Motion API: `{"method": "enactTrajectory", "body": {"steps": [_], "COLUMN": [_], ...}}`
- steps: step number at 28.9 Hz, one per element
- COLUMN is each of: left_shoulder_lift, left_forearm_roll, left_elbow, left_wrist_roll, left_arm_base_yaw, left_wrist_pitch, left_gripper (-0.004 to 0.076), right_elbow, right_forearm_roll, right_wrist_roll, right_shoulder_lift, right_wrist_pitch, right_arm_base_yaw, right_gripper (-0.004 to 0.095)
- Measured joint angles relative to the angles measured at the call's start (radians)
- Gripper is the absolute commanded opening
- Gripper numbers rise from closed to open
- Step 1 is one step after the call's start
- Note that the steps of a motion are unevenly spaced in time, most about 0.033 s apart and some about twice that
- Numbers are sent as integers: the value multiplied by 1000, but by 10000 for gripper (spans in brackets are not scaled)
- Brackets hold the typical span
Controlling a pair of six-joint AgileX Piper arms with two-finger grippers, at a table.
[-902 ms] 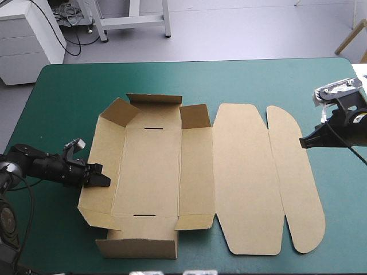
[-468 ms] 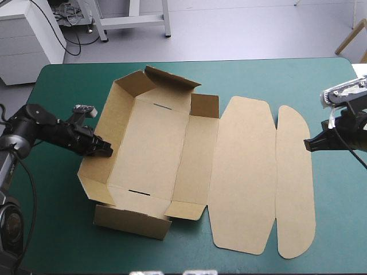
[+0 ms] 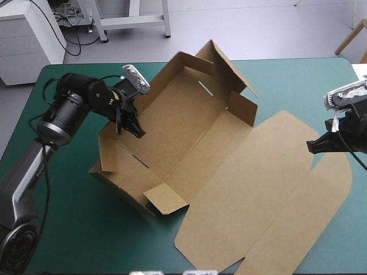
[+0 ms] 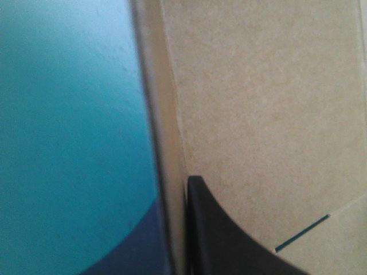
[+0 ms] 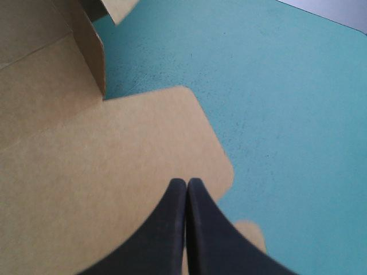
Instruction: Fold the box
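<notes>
box [image 3: 189,120] lifted | left tool [image 3: 137,130]: its wall [image 3: 150,91] | right tool [image 3: 310,146]: over lid [image 3: 252,189]

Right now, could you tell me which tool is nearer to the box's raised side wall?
Left. The left tool is clamped on the box's side wall, one finger inside the tray. The right tool hangs shut over the flat lid, well away.

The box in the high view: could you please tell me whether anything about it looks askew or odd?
Yes. The box is held diagonal to the edges of the table rather than square, with the left tool clamped on its side wall. Its walls and flaps stand unevenly, some upright, some splayed. I see no tear.
</notes>
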Motion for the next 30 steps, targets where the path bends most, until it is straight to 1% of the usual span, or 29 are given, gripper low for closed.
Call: {"method": "enactTrajectory", "body": {"steps": [2,8,15,19,24,28,29,30], "left_shoulder_lift": [4,28,37,39,33,12,-7,-15], "left_forearm_roll": [93,349,529,623,775,907,974,1002], "left_elbow": [0,0,20,40,116,233,293,315], "left_wrist_roll": [0,-5,-4,-20,-130,-260,-331,-355], "left_arm_base_yaw": [-73,-253,-375,-420,-475,-529,-558,-569], "left_wrist_pitch": [-36,-97,-170,-178,-194,-216,-225,-229], "left_gripper": [-10,-10,-10,-10,-10,-10,-10,-10], "right_elbow": [0,0,0,0,0,0,0,0], "right_forearm_roll": [0,0,-16,-23,-23,-23,-22,-22], "right_wrist_roll": [0,0,0,0,12,35,47,57], "right_shoulder_lift": [0,0,0,0,0,0,0,0], "right_wrist_pitch": [-1,-12,-20,-20,-27,-28,-29,-30], "right_arm_base_yaw": [0,0,0,0,0,0,0,0], "right_gripper": [-19,-19,-19,-19,-19,-19,-19,-19]}}
